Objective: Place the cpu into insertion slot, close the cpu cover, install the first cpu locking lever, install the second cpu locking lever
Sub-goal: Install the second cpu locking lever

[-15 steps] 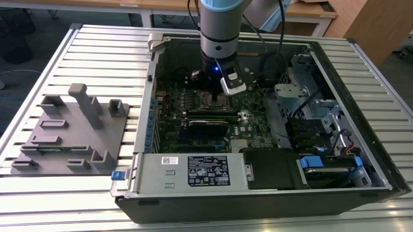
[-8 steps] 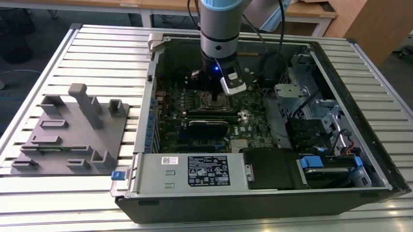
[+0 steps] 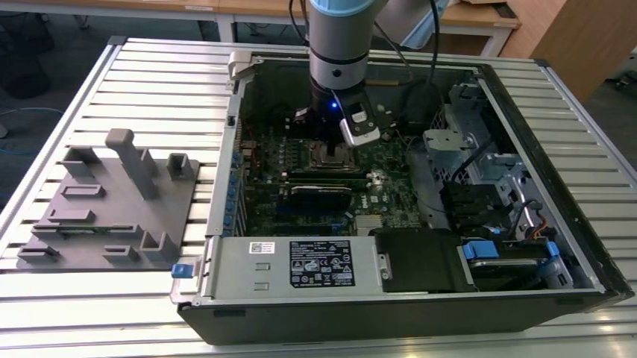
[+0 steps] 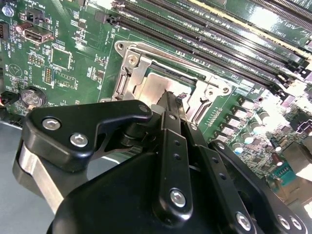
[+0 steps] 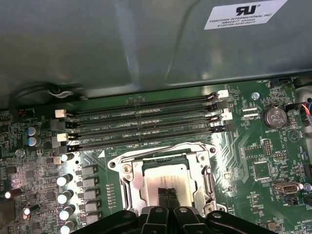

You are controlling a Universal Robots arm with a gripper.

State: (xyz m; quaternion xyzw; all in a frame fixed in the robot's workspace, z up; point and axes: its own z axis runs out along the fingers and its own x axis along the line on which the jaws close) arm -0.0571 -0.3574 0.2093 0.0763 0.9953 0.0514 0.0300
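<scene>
The gripper (image 5: 167,196) is seen with its fingers (image 4: 169,105) pressed together, nothing held between them, their tips resting on the chip (image 5: 165,179). The chip is seated in the socket (image 4: 127,73), framed by the metal cover (image 5: 130,184). Beyond lie the memory slots (image 5: 146,127) of the motherboard (image 3: 298,205), inside the open computer case (image 3: 557,179)

printed white label (image 5: 242,13) on grey case wall (image 5: 122,44)
</scene>
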